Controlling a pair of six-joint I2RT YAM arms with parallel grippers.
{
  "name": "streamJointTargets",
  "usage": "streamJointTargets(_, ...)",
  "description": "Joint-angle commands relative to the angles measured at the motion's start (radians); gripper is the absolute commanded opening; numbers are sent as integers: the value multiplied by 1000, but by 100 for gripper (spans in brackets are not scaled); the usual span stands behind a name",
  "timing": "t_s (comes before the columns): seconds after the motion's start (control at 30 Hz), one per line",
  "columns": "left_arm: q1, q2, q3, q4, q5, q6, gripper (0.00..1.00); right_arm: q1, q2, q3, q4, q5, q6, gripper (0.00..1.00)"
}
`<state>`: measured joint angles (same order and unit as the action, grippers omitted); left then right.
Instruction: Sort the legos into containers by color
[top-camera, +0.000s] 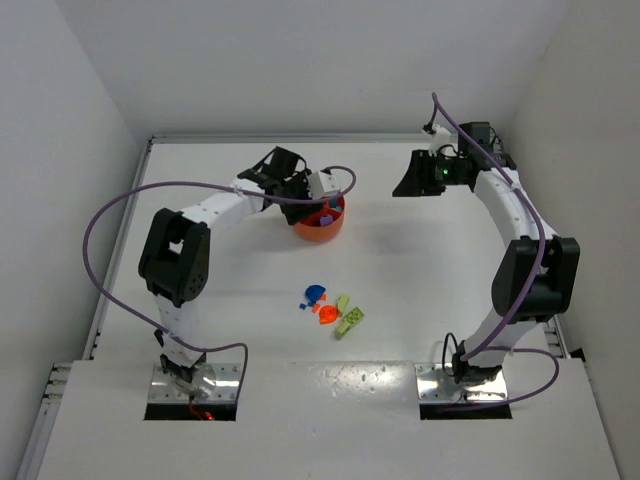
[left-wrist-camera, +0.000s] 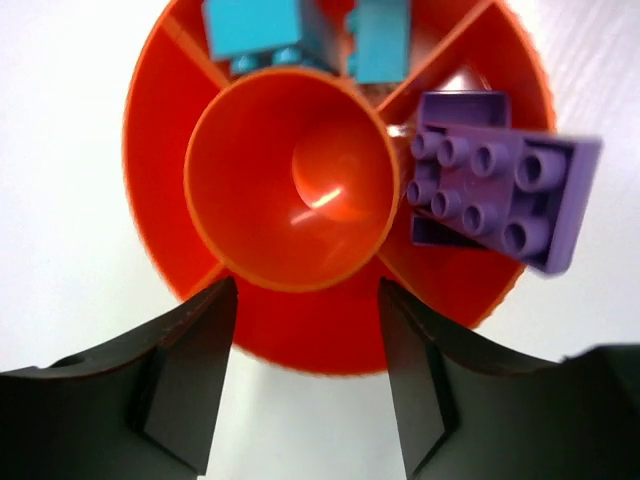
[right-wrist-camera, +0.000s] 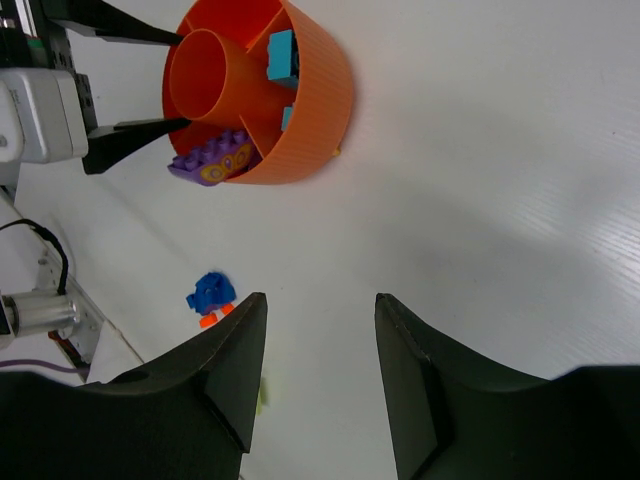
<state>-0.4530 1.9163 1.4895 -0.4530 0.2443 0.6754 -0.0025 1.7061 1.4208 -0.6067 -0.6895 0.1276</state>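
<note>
The round orange tray (top-camera: 322, 233) stands at the back middle of the table. My left gripper (top-camera: 308, 212) hovers just over its near-left rim, open and empty (left-wrist-camera: 308, 300). In the left wrist view the central cup (left-wrist-camera: 290, 180) is empty. A purple studded brick (left-wrist-camera: 495, 190) lies tilted in a right wedge, overhanging the rim. Teal bricks (left-wrist-camera: 255, 30) sit in the far wedge. Loose on the table are a blue piece (top-camera: 315, 294), an orange piece (top-camera: 326, 313) and yellow-green pieces (top-camera: 349, 319). My right gripper (top-camera: 406, 184) is open and empty (right-wrist-camera: 320, 300), high at the back right.
White walls close the table on the left, back and right. The right wrist view shows the tray (right-wrist-camera: 310, 100), the purple brick (right-wrist-camera: 210, 160), the blue piece (right-wrist-camera: 210, 292) and my left arm's fingers (right-wrist-camera: 130, 140) beside the tray.
</note>
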Motion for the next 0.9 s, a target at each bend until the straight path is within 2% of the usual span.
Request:
streamJointTargets(0.0, -9, -54, -35, 4, 95, 7, 66, 6, -31, -2, 16, -24, -17, 48)
streamJointTargets(0.23, -18, -74, -35, 4, 95, -14, 71, 6, -31, -2, 16, -24, -17, 48)
streamJointTargets(0.4, -38, -94, -48, 68, 35, -77, 73, 6, -31, -2, 16, -24, -17, 48)
streamJointTargets(0.57, -49, -137, -93, 143, -13, -201, 76, 6, -40, -2, 16, -24, -17, 49)
streamJointTargets(0.87, -150, -200, -192, 203, -120, -370, 79, 6, -40, -2, 25, -24, -17, 49)
